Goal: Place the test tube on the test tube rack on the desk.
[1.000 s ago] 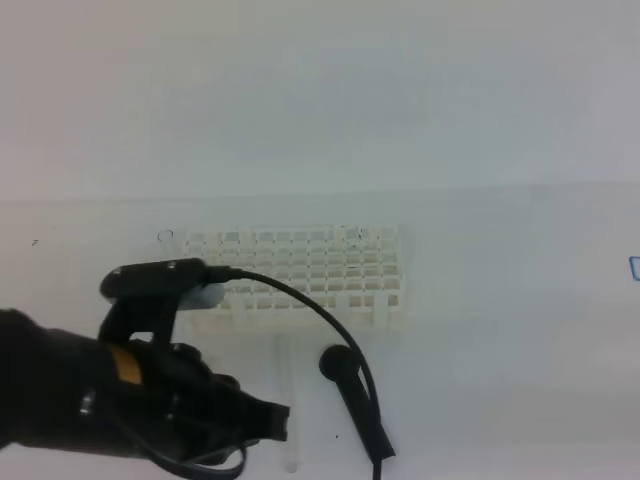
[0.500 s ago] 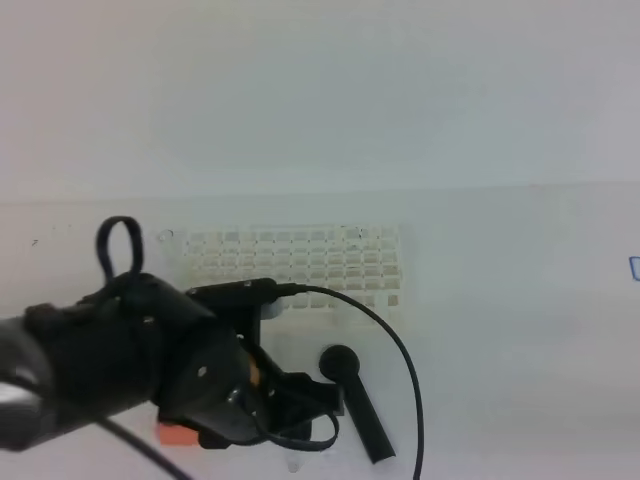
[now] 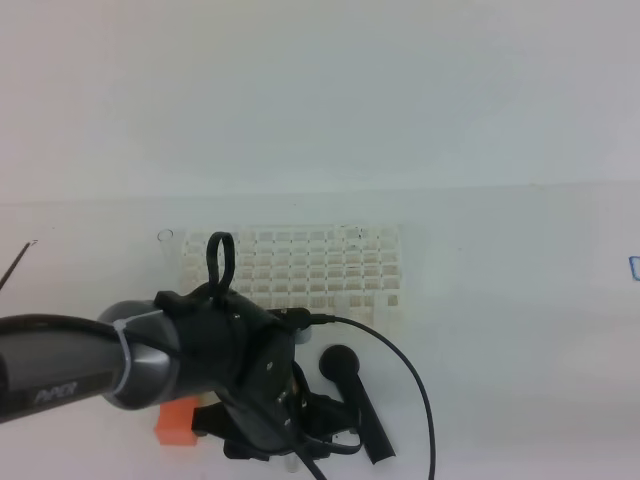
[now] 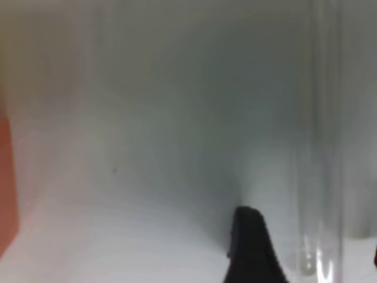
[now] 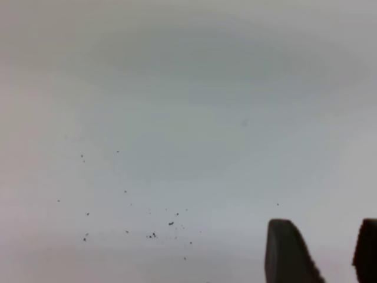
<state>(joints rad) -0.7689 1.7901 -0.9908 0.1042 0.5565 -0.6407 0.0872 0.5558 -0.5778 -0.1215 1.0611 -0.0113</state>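
Observation:
The test tube (image 4: 321, 118) shows in the left wrist view as a see-through vertical streak lying on the white desk (image 4: 147, 118). My left gripper (image 4: 312, 259) is open, one black fingertip (image 4: 250, 247) left of the tube and the other at the frame's right edge. In the high view my left arm (image 3: 230, 375) covers the tube in front of the white test tube rack (image 3: 300, 265). In the right wrist view my right gripper (image 5: 327, 253) hangs over bare desk (image 5: 177, 118), fingers apart with nothing between them.
A black round-headed scoop (image 3: 352, 400) lies just right of the left arm. An orange block (image 3: 178, 420) sits at its left, also seen as the orange block (image 4: 6, 183). A small ring (image 3: 165, 237) lies off the rack's far-left corner. Dark specks (image 5: 153, 234) dot the desk.
My left arm has swung right and turned downward over the spot in front of the rack, hiding the tube in the high view. The orange block came into view beside it.

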